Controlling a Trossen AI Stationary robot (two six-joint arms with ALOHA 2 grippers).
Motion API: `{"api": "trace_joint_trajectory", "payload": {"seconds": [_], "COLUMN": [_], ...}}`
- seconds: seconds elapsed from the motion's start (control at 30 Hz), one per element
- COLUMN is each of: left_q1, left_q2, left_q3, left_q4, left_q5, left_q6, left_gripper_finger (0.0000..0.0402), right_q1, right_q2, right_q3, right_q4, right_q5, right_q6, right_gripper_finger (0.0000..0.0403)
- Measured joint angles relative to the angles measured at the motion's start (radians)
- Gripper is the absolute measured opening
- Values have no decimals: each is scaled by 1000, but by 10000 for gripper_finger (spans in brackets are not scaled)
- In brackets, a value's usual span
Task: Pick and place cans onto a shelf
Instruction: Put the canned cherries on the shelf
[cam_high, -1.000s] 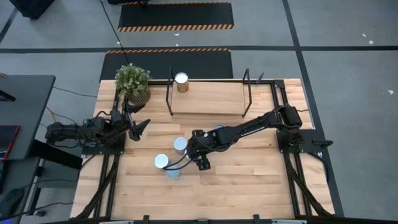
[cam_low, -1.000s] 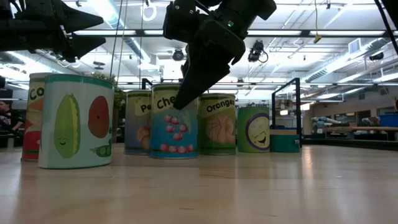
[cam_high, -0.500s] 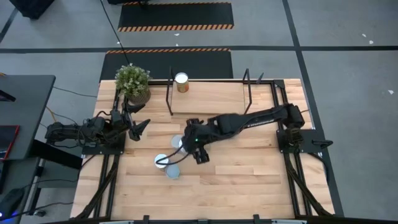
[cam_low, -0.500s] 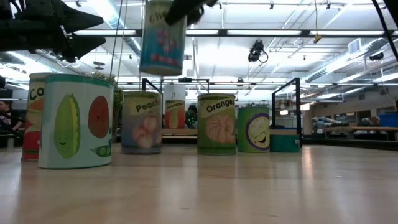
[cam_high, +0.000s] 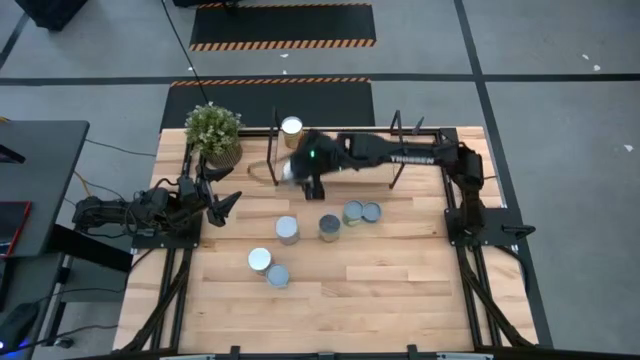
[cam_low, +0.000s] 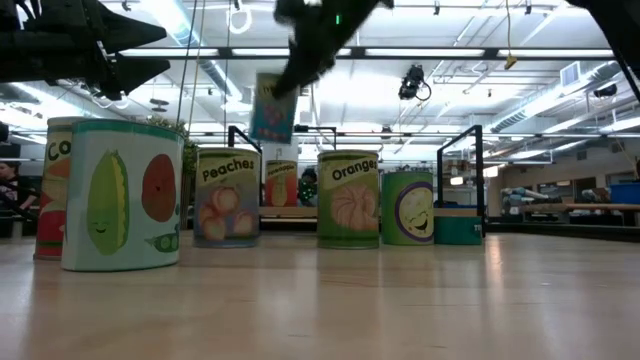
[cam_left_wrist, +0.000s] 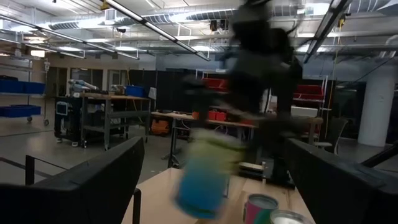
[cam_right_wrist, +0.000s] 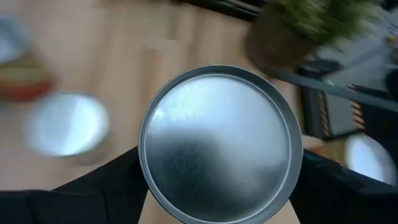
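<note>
My right gripper (cam_high: 305, 168) is shut on a blue-labelled can (cam_low: 273, 108), high over the left end of the shelf (cam_high: 345, 150). The can's silver top fills the right wrist view (cam_right_wrist: 219, 143). One can (cam_high: 291, 128) stands on the shelf's far left corner. Several more cans stand on the table: two (cam_high: 287, 230) (cam_high: 329, 227) in the middle, a pair (cam_high: 361, 212) beside them, and two (cam_high: 267, 267) nearer the front. My left gripper (cam_high: 225, 200) is open and empty at the table's left side. My right gripper pinches the can's round side just below its top rim (cam_right_wrist: 144, 163) between its two fingers (cam_right_wrist: 118, 183), one on each side. The fingers come from above, slanting down. The can is lifted clear of table and shelf and hangs a little tilted below them.
A potted green plant (cam_high: 214, 133) stands at the table's far left corner, beside the shelf's left black frame (cam_high: 273, 150). The right frame (cam_high: 396, 150) stands under my right arm. The table's front half (cam_high: 400, 290) shows bare wood.
My right gripper has lifted the blue can off the middle of the table and carried it up and toward the far edge, to over the shelf's left end. The cans it left behind stand as before.
</note>
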Motion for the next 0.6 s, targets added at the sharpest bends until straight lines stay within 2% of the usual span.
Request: {"api": "trace_joint_trajectory", "payload": {"seconds": [0.13, 0.27, 0.43, 0.6], "left_q1": [0, 0, 0, 0], "left_q2": [0, 0, 0, 0], "left_q3": [0, 0, 0, 0], "left_q4": [0, 1, 3, 19], "left_q5": [-2, -3, -11, -18], "left_q6": [2, 7, 13, 50], "left_gripper_finger": [392, 392, 392, 392], "right_q1": [-89, -141, -163, -158], "right_q2": [0, 3, 3, 2], "right_q3": [-89, -160, -158, -130], "right_q4": [114, 192, 231, 248], "right_q5": [-7, -58, -109, -99], "right_q6": [-5, -5, 12, -10], "right_gripper_finger": [326, 326, 326, 326]}}
